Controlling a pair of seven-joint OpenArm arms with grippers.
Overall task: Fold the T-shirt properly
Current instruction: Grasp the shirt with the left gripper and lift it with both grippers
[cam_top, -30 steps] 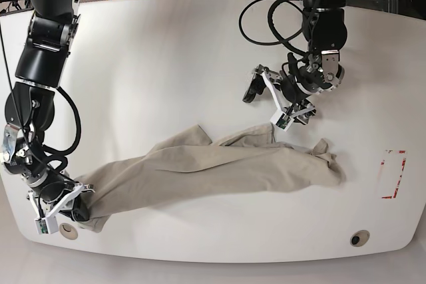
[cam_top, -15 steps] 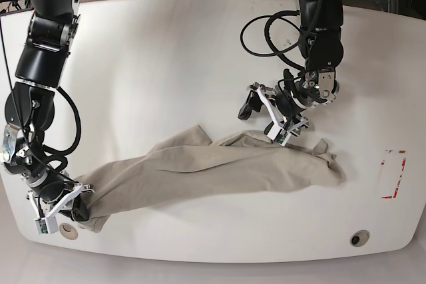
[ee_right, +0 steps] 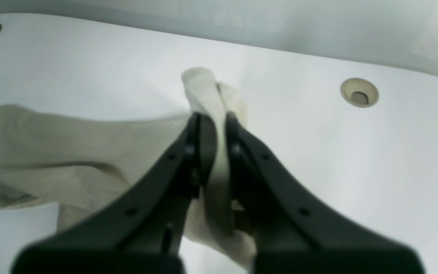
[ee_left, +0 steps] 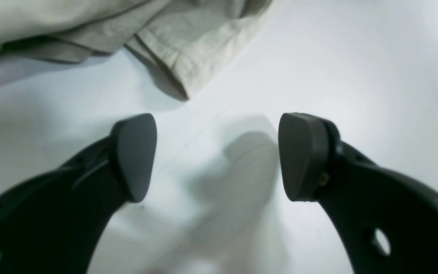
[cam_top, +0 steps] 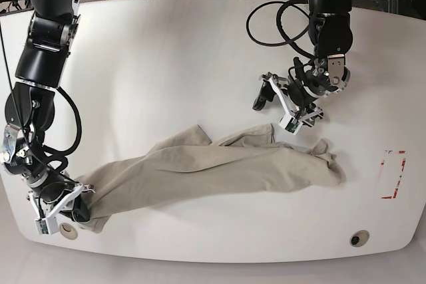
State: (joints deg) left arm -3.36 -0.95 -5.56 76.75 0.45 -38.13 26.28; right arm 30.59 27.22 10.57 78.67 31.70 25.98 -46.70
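**Ana:** Progress looks slim to me. The T-shirt point(cam_top: 213, 167) lies as a long, twisted rope across the near half of the white table point(cam_top: 166, 58), with no flat panel and no clean fold anywhere.

**Ben:** Agreed. I'd judge that 0 folds are made. It has to be spread out flat first, then folded.

**Ana:** What about the 2 arms?

**Ben:** The right gripper point(ee_right: 213, 125) is clamped tight on one end of the cloth; a tuft of beige fabric pokes out past its fingertips. In the base view that end sits at the table's near edge, just beside a round hole point(cam_top: 66, 229) in the tabletop.

**Ana:** And the other one?

**Ben:** The left gripper point(ee_left: 217, 156) stands wide apart and holds nothing. Bare table shows between its pads, and a hemmed edge point(ee_left: 177, 72) of the shirt lies just ahead of them, not touching.

**Ana:** So only 1 end is secured.

**Ben:** Yes. The far end, bunched toward the red marking point(cam_top: 393, 174), is free. My guess is that a second grasp near that hem comes next, so the shirt can be stretched open. Nearly all of the job remains.
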